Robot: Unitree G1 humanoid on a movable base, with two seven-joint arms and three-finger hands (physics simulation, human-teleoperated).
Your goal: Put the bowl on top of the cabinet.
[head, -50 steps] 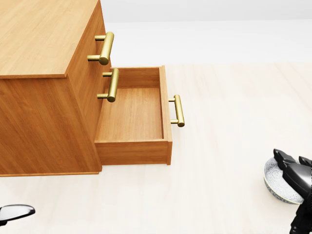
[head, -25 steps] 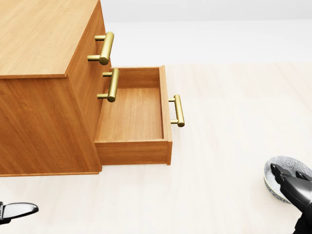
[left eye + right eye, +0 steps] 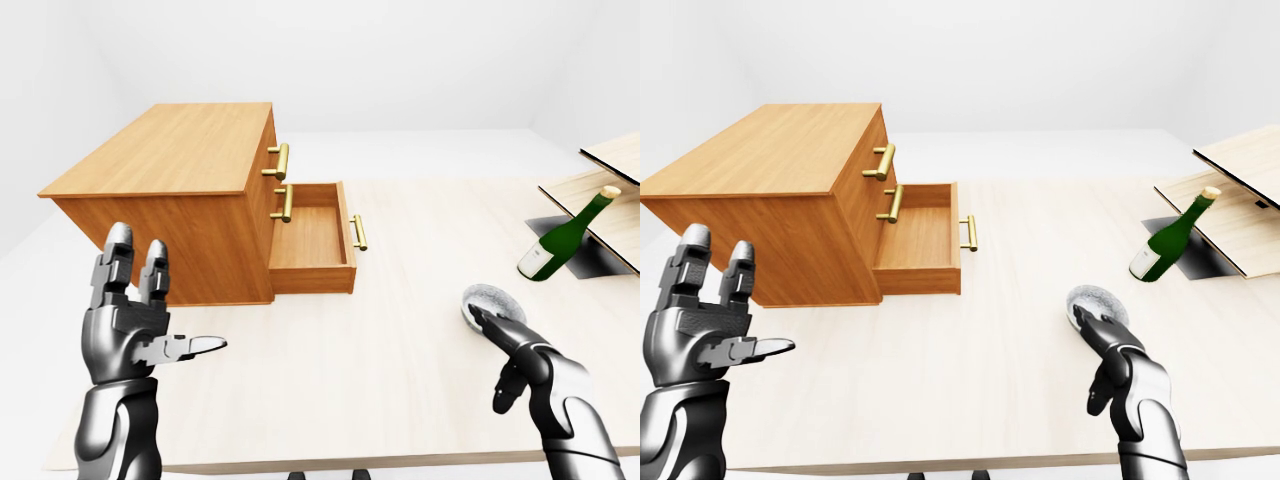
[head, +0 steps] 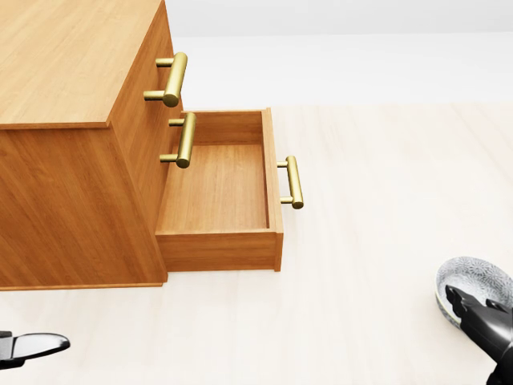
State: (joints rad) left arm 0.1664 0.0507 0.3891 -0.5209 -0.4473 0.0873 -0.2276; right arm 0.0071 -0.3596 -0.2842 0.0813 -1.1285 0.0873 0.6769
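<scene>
The grey speckled bowl [image 3: 492,299] sits on the pale table to the right of the cabinet, low at the right edge in the head view [image 4: 475,282]. My right hand [image 3: 490,352] is open, its fingers stretched toward the bowl's near rim and its thumb hanging below. I cannot tell whether the fingertips touch the rim. The wooden cabinet [image 3: 175,148] stands at the left with a flat bare top. Its lower drawer [image 3: 310,240] is pulled out and holds nothing. My left hand [image 3: 150,300] is raised and open at the lower left, apart from everything.
A green wine bottle [image 3: 558,243] leans against tilted wooden boards [image 3: 600,200] at the far right, beside a dark panel. Brass handles [image 4: 173,79] stick out from the cabinet's drawer fronts. The table's near edge runs along the bottom of the eye views.
In the head view my right hand has slid down toward the bottom right corner, uncovering more of the bowl. The left hand's fingertip has crept slightly right. The bowl has shifted slightly right; the cabinet has not moved.
</scene>
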